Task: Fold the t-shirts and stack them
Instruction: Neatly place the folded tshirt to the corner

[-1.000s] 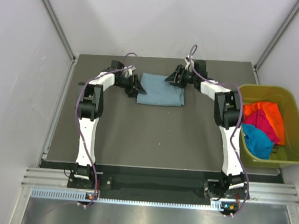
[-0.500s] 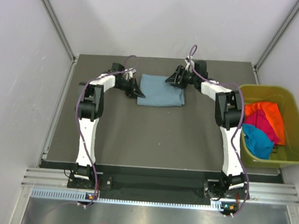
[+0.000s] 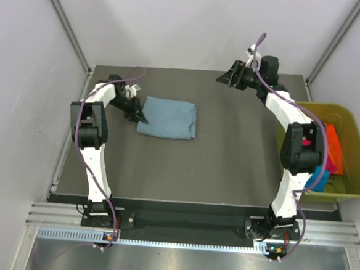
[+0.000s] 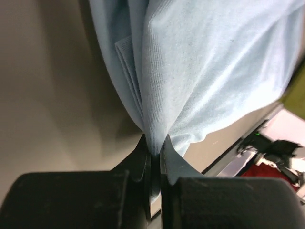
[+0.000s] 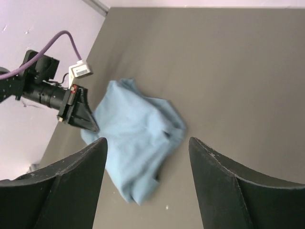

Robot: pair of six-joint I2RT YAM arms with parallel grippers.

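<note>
Where the overhead camera takes in everything, we see one dark table [image 3: 228,157], one olive bin [image 3: 342,194] beside its right edge, and one grey-blue t-shirt [image 3: 169,117] folded into a rough rectangle on the left half of the tabletop, well apart from the bin. Only that view shows what the bin holds: three more tees, one orange [image 3: 333,141], one magenta [image 3: 334,163] and one turquoise [image 3: 318,180], partly behind the right arm. The left wrist camera shows us the grip. The left gripper [image 4: 153,145] is pinched tight on the grey-blue t-shirt's left edge, with cloth layers bunching up from the closed jaws. The right gripper [image 5: 147,139] hangs above the table's far right with its fingers spread wide, holding nothing. Its camera looks down on the shirt and the left gripper.
</note>
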